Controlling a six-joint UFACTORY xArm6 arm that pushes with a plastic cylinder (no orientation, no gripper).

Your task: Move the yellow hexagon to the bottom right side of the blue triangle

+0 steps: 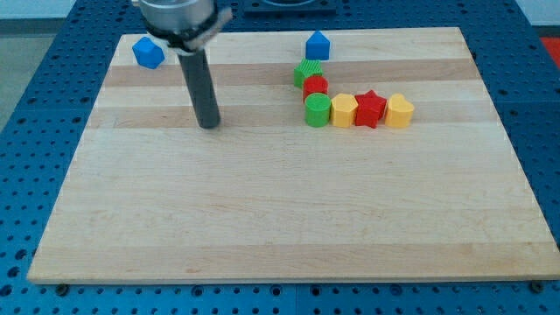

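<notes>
The yellow hexagon (343, 110) lies in a row right of centre, between a green cylinder (318, 110) on its left and a red star (370, 108) on its right. The blue triangle (317, 45) sits near the view's top edge, above that row. My tip (208, 125) rests on the board well to the left of the row, touching no block. The rod rises from it toward the view's top.
A second yellow block (399, 111) ends the row on the right. A red cylinder (316, 86) and a green star (307, 72) stack up between the green cylinder and the blue triangle. A blue cube (148, 52) sits at the top left. The wooden board (280, 219) lies on a blue perforated table.
</notes>
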